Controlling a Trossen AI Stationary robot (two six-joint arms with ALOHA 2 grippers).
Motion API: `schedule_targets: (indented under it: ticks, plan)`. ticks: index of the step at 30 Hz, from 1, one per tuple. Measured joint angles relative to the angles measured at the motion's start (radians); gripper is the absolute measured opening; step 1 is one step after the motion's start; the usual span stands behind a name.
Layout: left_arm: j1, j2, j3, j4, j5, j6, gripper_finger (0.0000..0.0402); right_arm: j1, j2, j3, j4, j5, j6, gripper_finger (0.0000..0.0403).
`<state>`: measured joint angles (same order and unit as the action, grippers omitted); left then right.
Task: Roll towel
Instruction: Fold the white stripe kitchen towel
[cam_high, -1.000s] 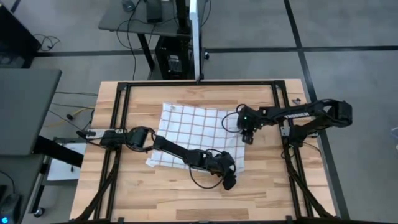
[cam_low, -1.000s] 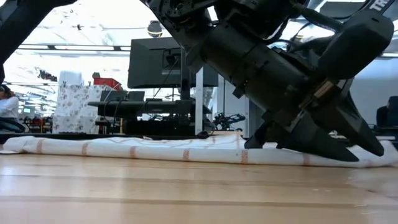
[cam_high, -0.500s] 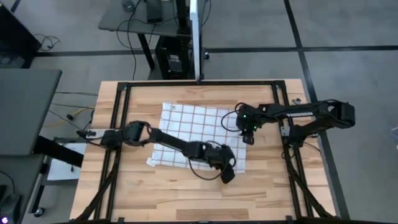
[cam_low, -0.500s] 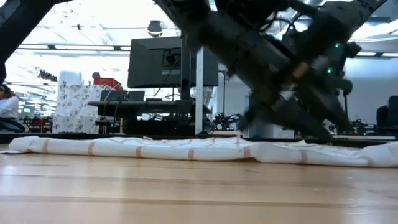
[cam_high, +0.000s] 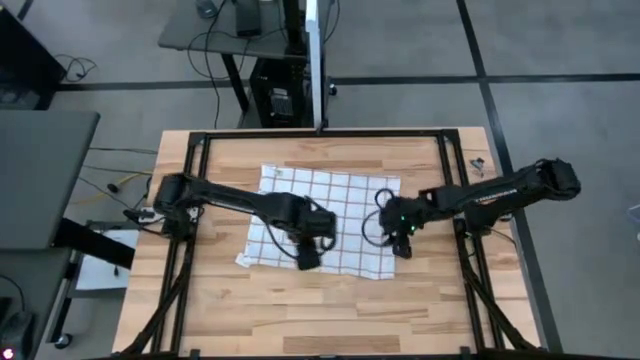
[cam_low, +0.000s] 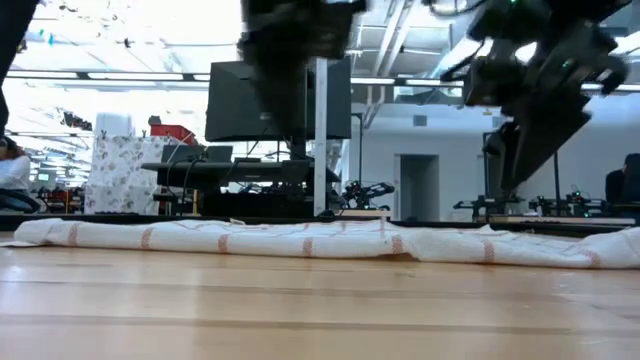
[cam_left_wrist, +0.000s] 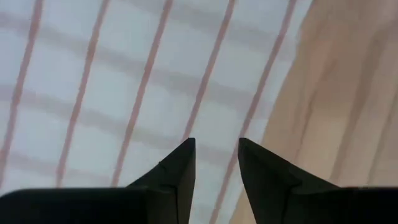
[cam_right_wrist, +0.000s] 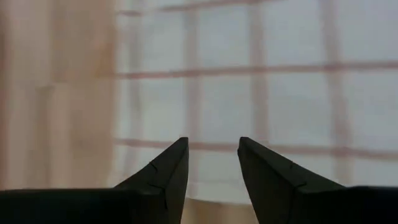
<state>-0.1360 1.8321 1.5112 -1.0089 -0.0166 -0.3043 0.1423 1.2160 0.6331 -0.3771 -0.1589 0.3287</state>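
Fingers of my left gripper (cam_left_wrist: 214, 155) stand a little apart with nothing between them, hovering over the near half of the thin white cloth towel with reddish-brown grid lines (cam_high: 325, 205). My right gripper (cam_right_wrist: 212, 155) is likewise parted and empty, above the towel's right edge near its front corner. The towel lies spread flat on the light wooden table (cam_high: 430, 300), around its middle. I judge no rolling done: no turn of cloth shows, so the whole roll remains.

The high camera is looking straight down; the low one is looking level across the table (cam_low: 300, 310); both wrist cameras are hovering close above the towel (cam_left_wrist: 124, 81).
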Motion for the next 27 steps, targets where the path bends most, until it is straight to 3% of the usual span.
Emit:
schedule_targets:
  ticks: [6, 10, 15, 18, 22, 27]
  plan:
    - [-0.013, -0.204, -0.353, 0.158, 0.042, -0.004, 0.0105, 0.148, 0.0, 0.0, 0.147, 0.0, 0.189, 0.0136]
    - [-0.011, -0.306, -0.484, 0.276, 0.044, 0.006, 0.0108, 0.159, 0.0, 0.0, 0.161, 0.025, 0.28, 0.0142]
    - [0.011, -0.355, -0.542, 0.286, 0.045, 0.092, 0.0133, 0.159, 0.003, 0.015, 0.138, 0.034, 0.323, 0.0182]
    - [0.012, -0.355, -0.564, 0.323, 0.058, 0.091, 0.0153, 0.154, 0.028, 0.025, 0.057, 0.16, 0.371, 0.021]
    - [-0.019, -0.316, -0.622, 0.507, 0.125, -0.035, 0.0171, 0.079, 0.098, 0.026, 0.009, 0.308, 0.474, 0.0223]
    - [-0.079, -0.24, -0.638, 0.644, 0.125, -0.198, 0.0173, -0.075, 0.181, 0.028, 0.041, 0.319, 0.412, 0.0218]
